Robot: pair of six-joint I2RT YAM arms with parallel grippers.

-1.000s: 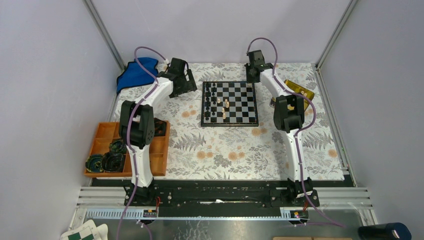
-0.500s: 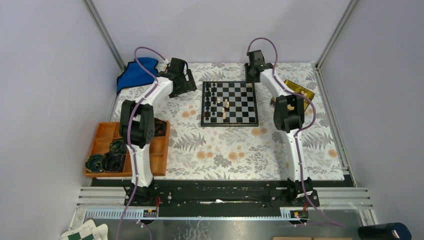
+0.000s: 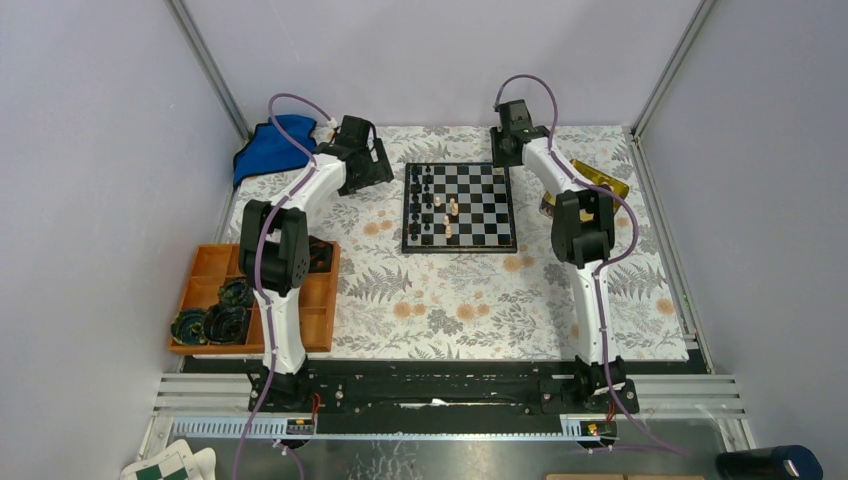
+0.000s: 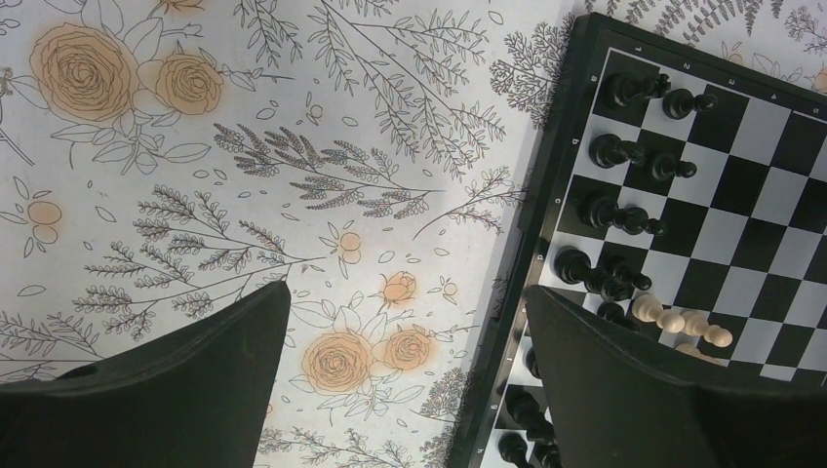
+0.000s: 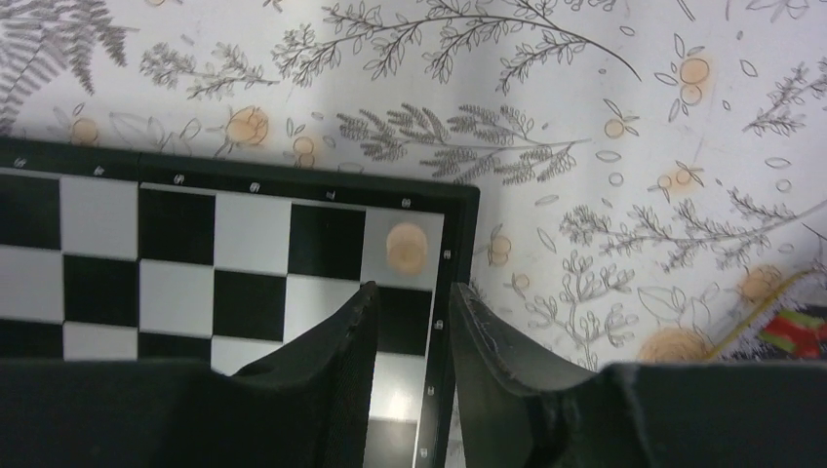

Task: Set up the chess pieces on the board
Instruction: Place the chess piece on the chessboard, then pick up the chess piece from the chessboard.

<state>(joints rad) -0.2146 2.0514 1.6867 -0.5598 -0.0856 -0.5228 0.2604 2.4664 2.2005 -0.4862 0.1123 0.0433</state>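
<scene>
The board point(image 3: 460, 247) lies at the back centre of the table. Black chess pieces point(image 3: 425, 200) stand along its left columns, and a few pale ones point(image 3: 450, 212) are near the middle. My left gripper point(image 3: 375, 165) hovers wide open over the table just left of the board, with nothing between its fingers point(image 4: 407, 291). Black pieces point(image 4: 624, 151) and pale pieces point(image 4: 683, 322) lie just to its right. My right gripper point(image 3: 505, 150) is at the board's far right corner. It is open point(image 5: 413, 288) and empty. One pale piece point(image 5: 406, 245) stands on the corner square just beyond its fingertips.
An orange tray point(image 3: 210, 270) with dark objects sits at the left by the left arm. A blue cloth point(image 3: 265, 145) lies at the back left. A gold tin point(image 3: 600, 180) sits behind the right arm's elbow. A green-and-white checkered folded thing point(image 3: 165, 465) lies off the table at bottom left.
The right arm's elbow has shifted slightly to the right while its gripper stays at the board's far right corner. The left arm has not moved.
</scene>
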